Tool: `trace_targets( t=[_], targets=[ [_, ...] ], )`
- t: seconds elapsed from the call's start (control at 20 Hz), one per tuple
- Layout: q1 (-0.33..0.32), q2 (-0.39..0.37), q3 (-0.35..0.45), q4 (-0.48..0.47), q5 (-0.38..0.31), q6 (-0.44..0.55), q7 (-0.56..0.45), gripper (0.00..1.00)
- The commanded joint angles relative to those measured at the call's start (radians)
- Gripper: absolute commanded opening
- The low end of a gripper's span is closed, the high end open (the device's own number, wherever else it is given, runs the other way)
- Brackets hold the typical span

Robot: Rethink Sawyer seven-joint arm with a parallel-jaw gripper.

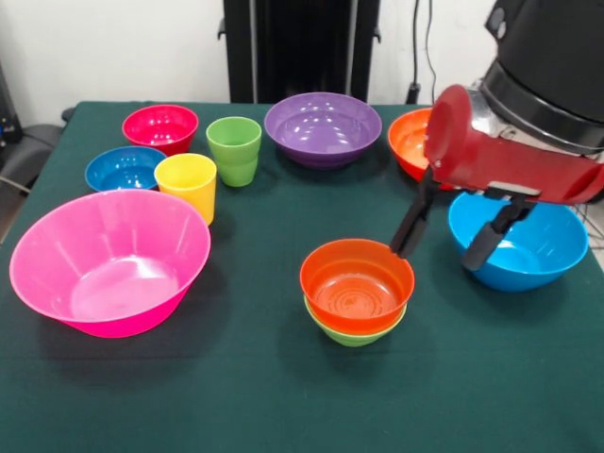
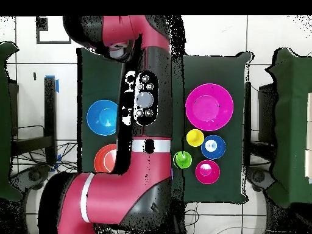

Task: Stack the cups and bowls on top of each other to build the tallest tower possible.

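A: Front view: dark green table, white wall behind. The gripper gapes wide, empty, fingers straddling the gap between the orange-red bowl, nested in the green bowl, and the light blue bowl at 3 o'clock.

B: Overhead view: tiled floor; the arm hides the stack, with the pink bowl at 3 o'clock.

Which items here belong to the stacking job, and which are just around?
Job: orange-red bowl nested on small green bowl; pink, purple, light blue, orange, magenta-red, dark blue bowls; yellow cup; green cup.
Around: table; black stand.
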Motion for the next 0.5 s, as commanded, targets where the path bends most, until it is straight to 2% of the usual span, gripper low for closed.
trace_targets(
  t=[0.05, 0.5],
  targets=[
    [-0.044, 0.065, 0.086, 0.023, -0.016, 0.022, -0.369, 1.0],
    [-0.087, 0.066, 0.075, 0.029, -0.025, -0.015, -0.467, 1.0]
  ],
)
